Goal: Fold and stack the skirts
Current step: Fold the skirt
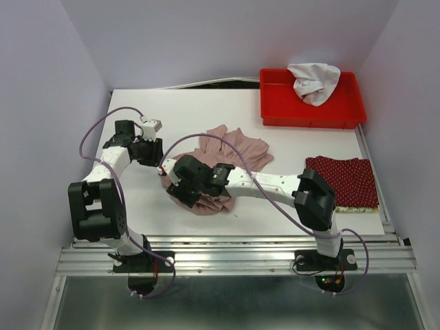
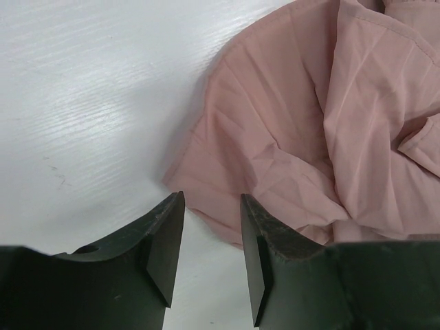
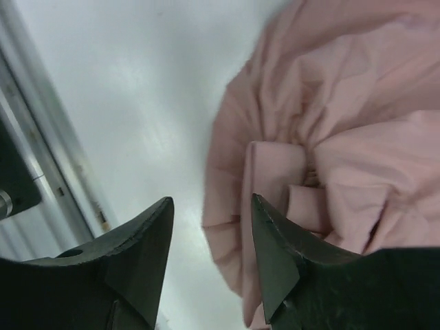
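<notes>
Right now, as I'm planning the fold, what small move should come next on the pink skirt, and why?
Probably ease the left claw forward onto the hem of the pink skirt and close. The skirt lies crumpled, its edge sits just beyond that claw's open jaws, and the right claw stands open beside it, gripping nothing.

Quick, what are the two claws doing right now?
Left gripper: open, empty, beside the pink skirt.
Right gripper: open, empty, above the skirt's edge.
</notes>
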